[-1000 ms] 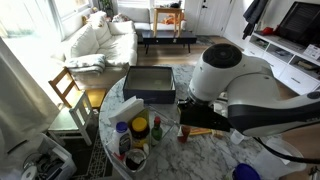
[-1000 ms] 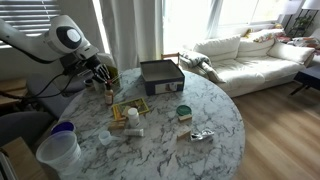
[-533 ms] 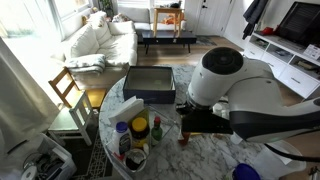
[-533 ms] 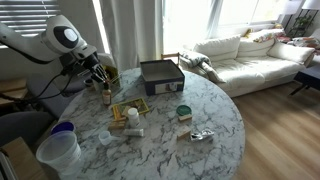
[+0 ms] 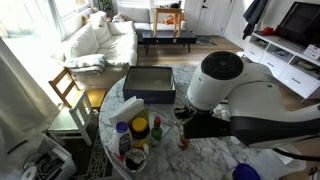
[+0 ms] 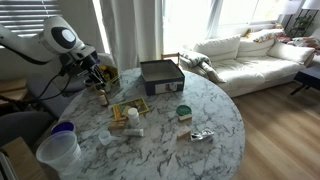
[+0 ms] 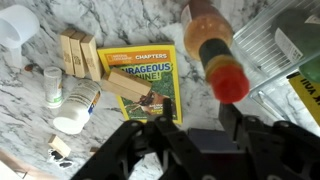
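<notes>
the gripper hangs with fingers spread apart, unclenched, just above a red-capped bottle beside a book.

glossy white rounded arm, black angular gripper

Showing a small bottle, orange-brown fill, red cap on. Standing upright on the marble worktop, just beside the right edge of the yellow magazine. Sitting near the worktop's rim in an exterior view.
</notes>
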Robot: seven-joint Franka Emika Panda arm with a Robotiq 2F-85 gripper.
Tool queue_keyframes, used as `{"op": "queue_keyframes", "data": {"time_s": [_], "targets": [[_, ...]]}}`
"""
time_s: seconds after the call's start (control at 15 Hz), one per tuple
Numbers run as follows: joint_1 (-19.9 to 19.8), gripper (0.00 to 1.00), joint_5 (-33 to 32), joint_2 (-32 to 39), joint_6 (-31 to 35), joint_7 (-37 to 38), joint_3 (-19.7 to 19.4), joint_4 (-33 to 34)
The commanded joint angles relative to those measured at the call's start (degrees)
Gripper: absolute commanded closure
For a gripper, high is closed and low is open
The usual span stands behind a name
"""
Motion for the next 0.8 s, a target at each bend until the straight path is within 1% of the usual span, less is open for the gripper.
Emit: {"op": "queue_keyframes", "data": {"time_s": [0.0,0.07,0.13,0.27,0.4,0.6,0.73], "targets": [[0.1,0.16,0.0,-1.3,-1.3,-1.9,0.3,-0.9],[0.0,0.07,0.4,-1.4,-1.2,-2.4,0.2,-1.0],[-0.2,0.01,2.2,-1.7,-1.4,-3.3,0.2,-1.0],[-0.6,0.0,4.4,-2.1,-1.6,-4.6,0.1,-0.9],[-0.9,0.0,7.4,-2.4,-1.4,-7.6,0.1,-0.7],[-1.3,0.0,14.9,-2.0,-1.2,-15.1,0.2,-0.2],[-1.5,0.0,18.5,-1.5,-1.8,-19.1,0.1,0.3]]}}
